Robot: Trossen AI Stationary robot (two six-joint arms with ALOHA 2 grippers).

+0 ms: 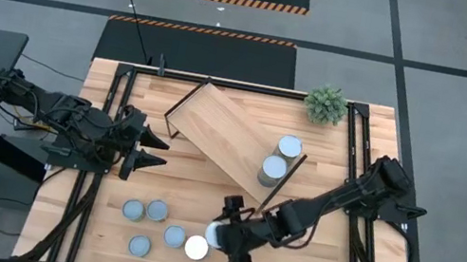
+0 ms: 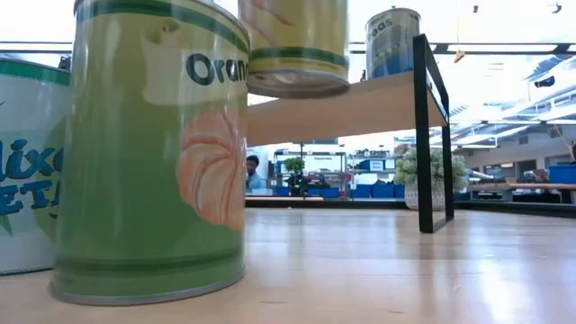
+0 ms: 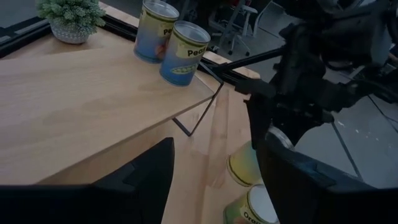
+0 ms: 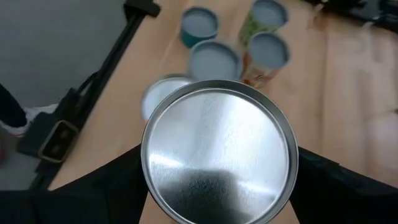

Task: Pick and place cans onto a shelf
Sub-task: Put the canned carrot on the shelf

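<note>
The shelf (image 1: 223, 134) stands slantwise at the table's middle, with two cans (image 1: 289, 147) (image 1: 273, 168) upright at its right end. Several more cans (image 1: 157, 211) stand upright in a group on the tabletop near the front edge, one of them white-topped (image 1: 196, 247). Just right of that group my right gripper (image 1: 223, 235) is shut on a can (image 4: 217, 155) with a shiny top. The low view shows this can (image 2: 297, 45) hanging above the tabletop. My left gripper (image 1: 148, 148) waits open at the shelf's left end, holding nothing. My right gripper pinches the can's side wall (image 4: 146, 186) between its two fingers, one on each side just under the top rim. The fingers slant down at it from the table's right. The can stays upright and is lifted clear of the table (image 2: 297, 85).
A small potted plant (image 1: 326, 104) stands at the far right corner. Black frame rails (image 1: 357, 153) run along both sides of the tabletop. A large green can (image 2: 148, 153) stands close before the low camera. Bare wood lies right of the shelf's leg (image 2: 423, 135).
</note>
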